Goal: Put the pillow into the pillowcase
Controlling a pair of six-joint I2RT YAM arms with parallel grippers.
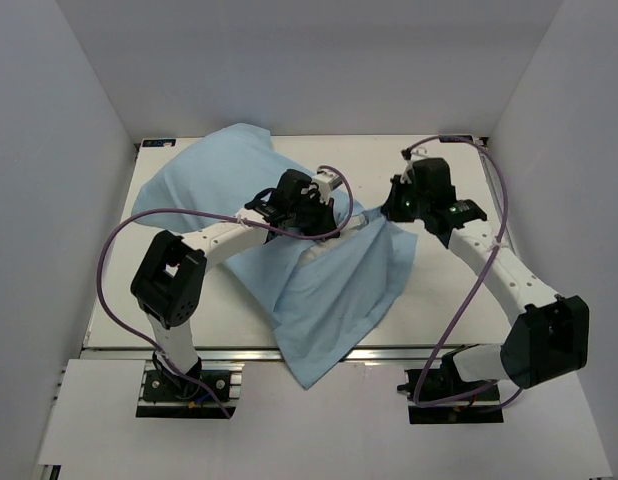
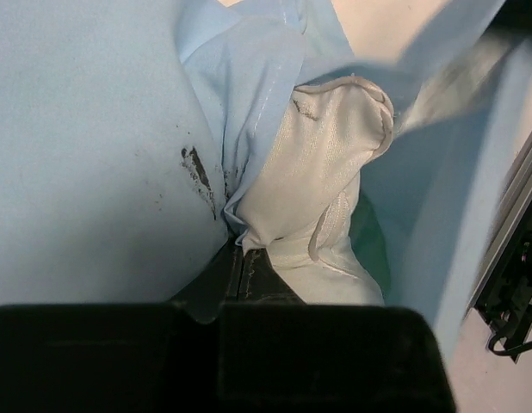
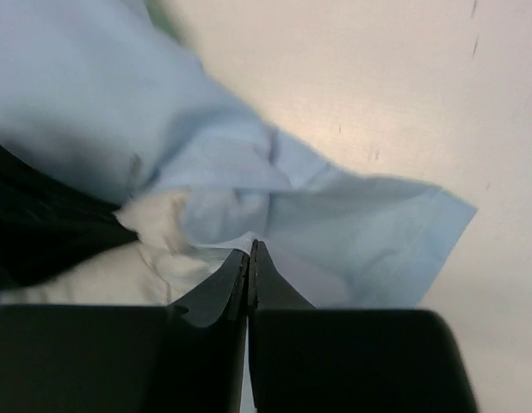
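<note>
A white corner of the pillow (image 2: 326,189) pokes out of the light-blue pillowcase (image 1: 329,300), which covers the rest of it; the plump rise in the cloth behind that corner suggests most of the pillow is already inside. The left gripper (image 2: 242,258) sits right at the corner with its jaws together, and the blue hem is gathered in folds at its tips, so it appears to be clamped on the pillowcase. The right gripper (image 3: 250,249), just right of the corner, has its jaws pressed together at the edge of a loose blue flap; whether any cloth is caught between them cannot be told. A sliver of green lining shows beside the corner. The slack end of the pillowcase trails from the pillow over the near edge of the table (image 1: 459,300). To finish the step well, the right gripper likely needs a firm hold on the opposite side of the hem, so both arms can spread the mouth and draw it over the corner without dragging the pillow back out. No brand, label or writing can be read; a dark smudge (image 2: 197,172) marks the cloth left of the corner.
</note>
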